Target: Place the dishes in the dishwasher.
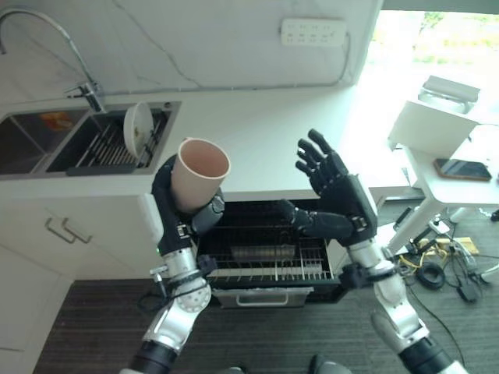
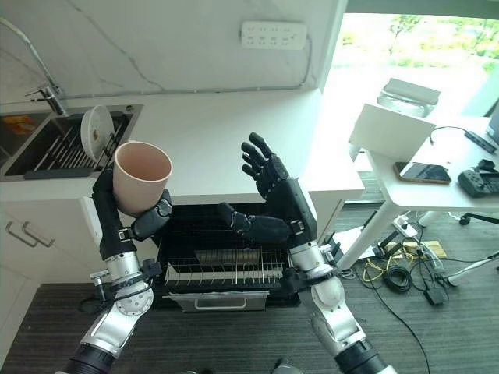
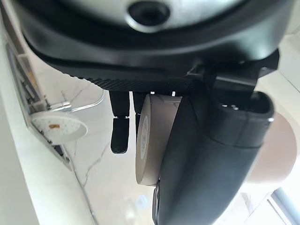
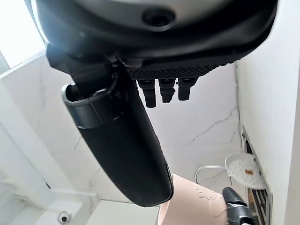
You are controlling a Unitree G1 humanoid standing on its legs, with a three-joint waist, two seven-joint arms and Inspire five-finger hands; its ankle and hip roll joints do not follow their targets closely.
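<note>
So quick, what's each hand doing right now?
Left hand: closed around the beige cup, held upright.
Right hand: open, holding nothing.

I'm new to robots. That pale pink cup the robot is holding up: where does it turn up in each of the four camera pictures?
Left eye view: the pale pink plastic cup sits left of centre, mouth up, in the left hand.
Right eye view: cup at left.
Left wrist view: its base and side at centre, past the fingers.
Right wrist view: its side at the bottom edge.
Shared landmark: the round white plate standing in the sink rack.
</note>
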